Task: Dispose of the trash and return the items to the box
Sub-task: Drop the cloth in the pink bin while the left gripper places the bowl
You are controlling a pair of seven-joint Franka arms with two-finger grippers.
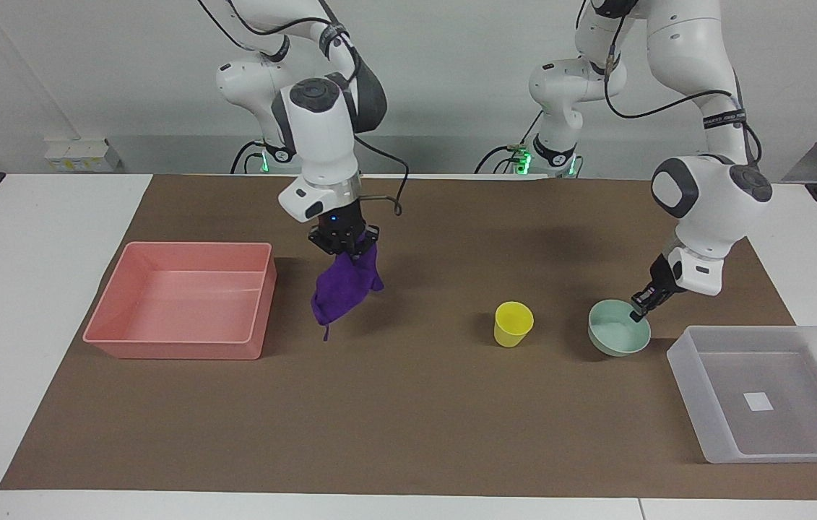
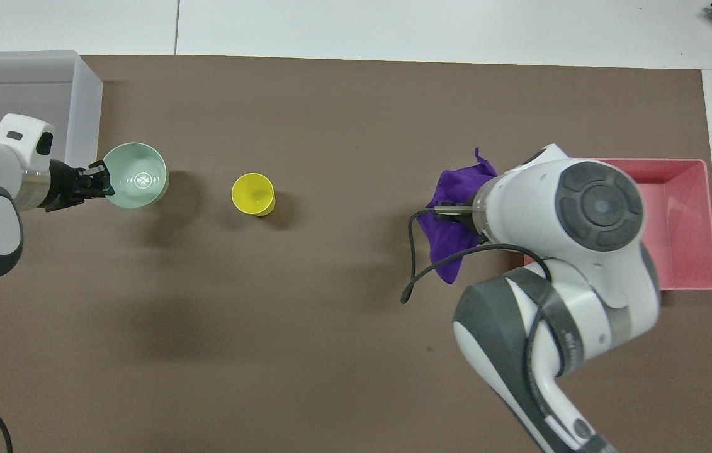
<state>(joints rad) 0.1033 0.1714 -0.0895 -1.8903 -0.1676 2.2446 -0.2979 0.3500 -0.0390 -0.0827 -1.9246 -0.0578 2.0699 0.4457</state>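
The purple rag [image 1: 342, 292] hangs clear of the worktop [image 1: 408, 404], pinched at its upper edge by the right gripper [image 1: 344, 244], whose jaws are clenched on the cloth. The rag is over the brown mat [image 2: 330, 352], just beside the pink tray [image 1: 184, 300] but not yet above it. Risk: the trailing corner below the jaws could catch the tray's near wall if the carry is too low, dragging the cloth loose or shifting the tray. Releasing early would drop the rag on the mat.

The mint bowl [image 1: 619, 336] is held by its rim in the left gripper [image 1: 641, 310], jaws closed on the rim as far as can be judged; the bowl appears tilted and raised clear of the worktop. Risk: a one-sided rim grip lets the bowl pivot or slip, and it could strike the wall of the white box [image 1: 776, 393] beside these jaws.

The yellow cup [image 1: 513, 323] stands upright between the two grippers, untouched; a low pass could topple it.
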